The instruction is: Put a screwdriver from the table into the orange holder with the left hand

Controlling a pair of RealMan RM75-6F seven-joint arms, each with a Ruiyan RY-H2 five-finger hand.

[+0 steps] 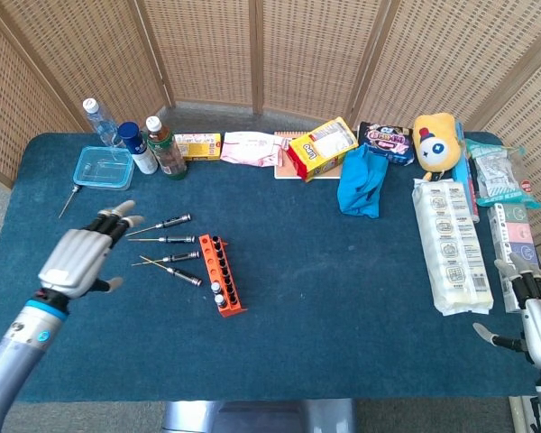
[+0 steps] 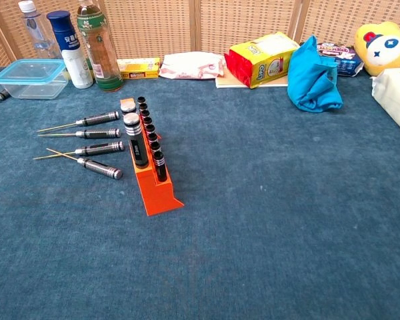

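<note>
Near the tabletop's (image 1: 279, 271) left edge, left hand (image 1: 81, 257) released, fingers spread; screwdrivers (image 1: 167, 240) just right of it, long axes left-right; orange holder (image 1: 222, 273) beyond.

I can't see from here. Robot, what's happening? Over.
Left robot hand open, holding nothing. Screwdrivers lying beside orange holder, some already standing in it. Right robot hand idle at table edge. Nothing blocking.
</note>
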